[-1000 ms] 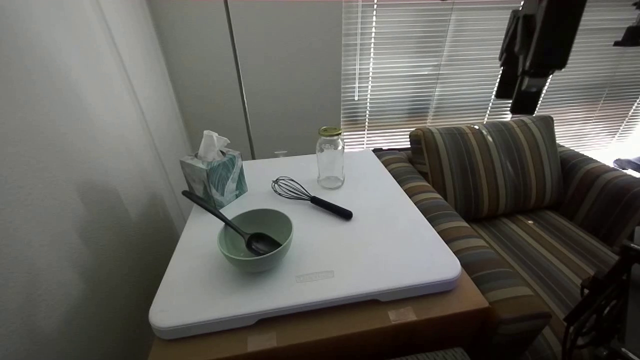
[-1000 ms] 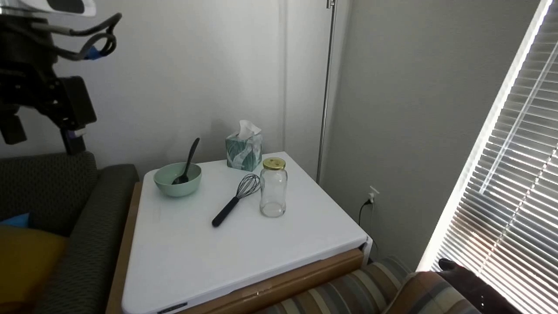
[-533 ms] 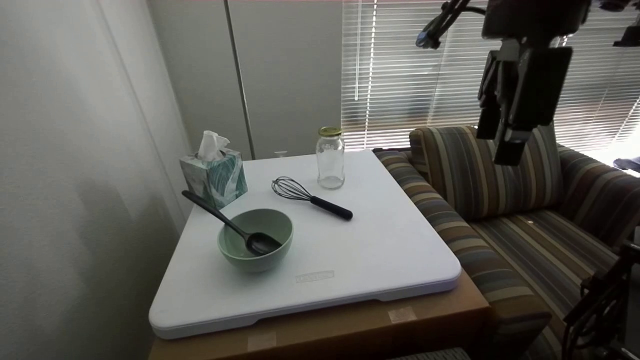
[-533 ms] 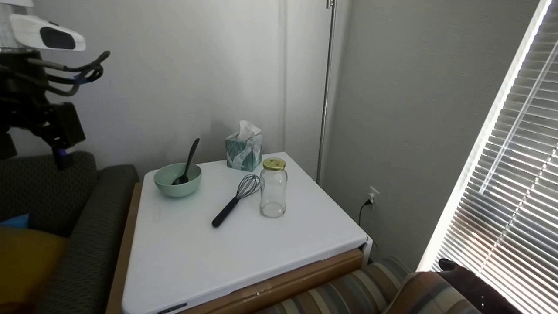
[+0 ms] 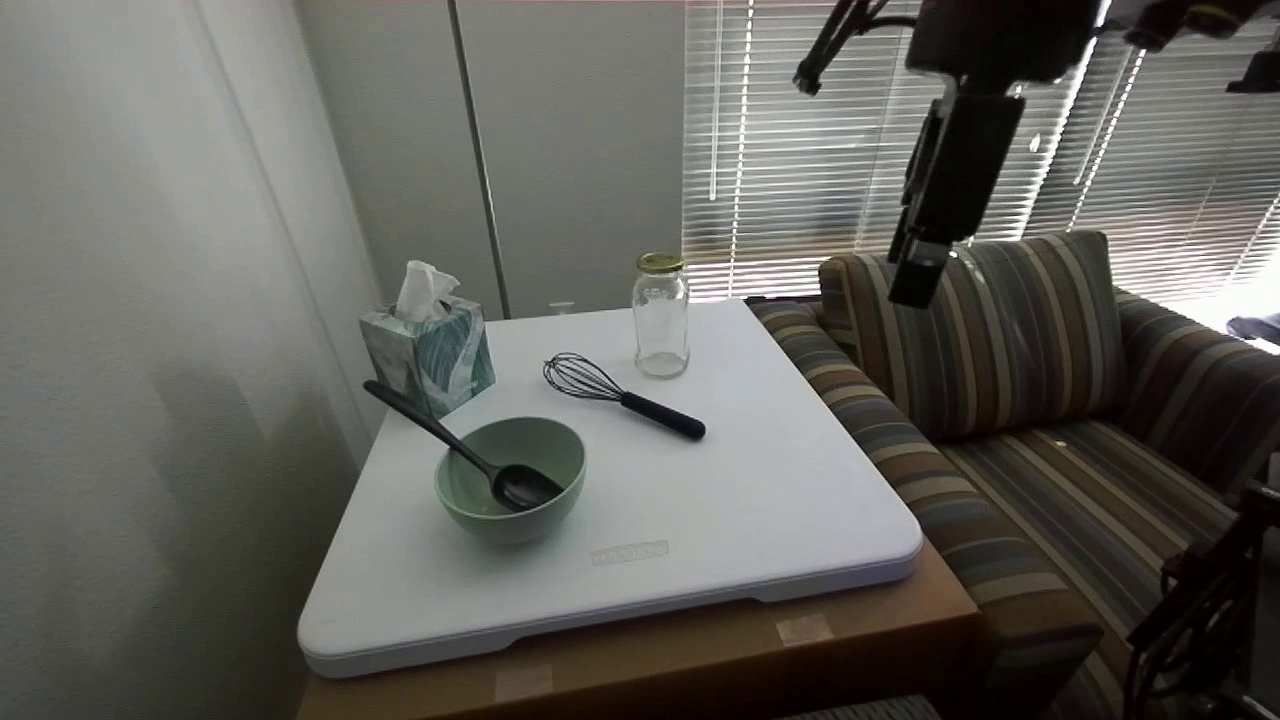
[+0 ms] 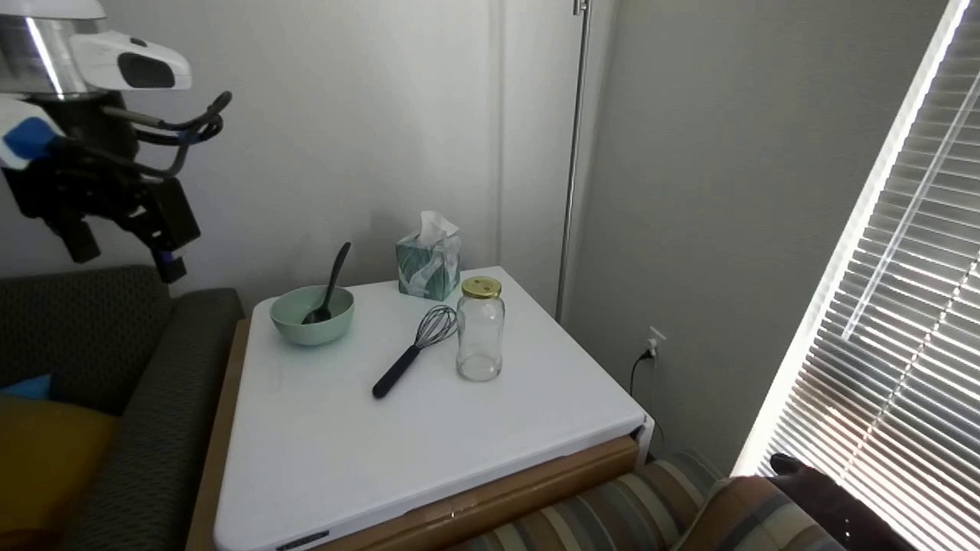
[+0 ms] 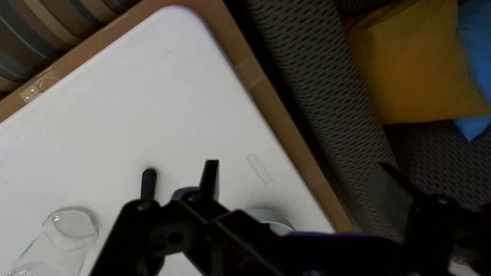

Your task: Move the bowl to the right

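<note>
The pale grey-green bowl (image 5: 510, 525) stands upright on the white table (image 5: 760, 500) in both exterior views (image 6: 310, 334). A black spoon (image 5: 525, 487) lies in it, its handle leaning over the rim. In the wrist view only part of the bowl (image 7: 270, 215) shows; the gripper's black body hides the rest. My gripper (image 5: 915, 285) is raised in the air, beside the table and well apart from the bowl. In an exterior view its fingers (image 6: 129, 259) are spread with nothing between them. The wrist view also shows the fingers (image 7: 299, 170) wide apart and empty.
A black whisk (image 5: 660, 413) and a clear glass jar with a gold lid (image 6: 480, 337) stand or lie on the table. A tissue box (image 5: 440, 360) is near the wall. A striped armchair (image 5: 1000, 340) and a dark sofa (image 6: 176, 367) flank the table.
My gripper has come down and then moved sideways, nearer to the table, staying open. The bowl, spoon, whisk, jar and tissue box have not moved.
</note>
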You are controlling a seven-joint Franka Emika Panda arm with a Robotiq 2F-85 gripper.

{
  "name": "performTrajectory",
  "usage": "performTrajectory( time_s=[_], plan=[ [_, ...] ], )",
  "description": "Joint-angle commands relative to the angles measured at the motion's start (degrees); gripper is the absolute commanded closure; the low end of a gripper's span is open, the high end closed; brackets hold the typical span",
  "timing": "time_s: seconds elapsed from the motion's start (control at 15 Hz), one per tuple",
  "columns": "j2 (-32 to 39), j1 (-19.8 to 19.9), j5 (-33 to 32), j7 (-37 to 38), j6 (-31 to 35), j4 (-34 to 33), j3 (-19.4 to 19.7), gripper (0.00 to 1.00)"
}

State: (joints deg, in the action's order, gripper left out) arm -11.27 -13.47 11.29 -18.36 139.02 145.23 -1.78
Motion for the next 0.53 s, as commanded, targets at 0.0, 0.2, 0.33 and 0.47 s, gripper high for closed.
performTrajectory(
  time_s=[0.0, 0.2, 0.33, 0.47],
  plan=[
    [10.78, 1.42, 3.58, -4.83, -0.35, -8.68, 0.59, 0.0],
    [19.97, 2.27, 2.18, -5.6, -2.39, -17.4, -1.79, 0.0],
    [25.61, 2.32, -0.01, -4.49, -3.58, -23.0, -3.88, 0.0],
    [30.81, 1.99, -2.94, -3.81, -4.83, -28.17, -5.96, 0.0]
  ],
)
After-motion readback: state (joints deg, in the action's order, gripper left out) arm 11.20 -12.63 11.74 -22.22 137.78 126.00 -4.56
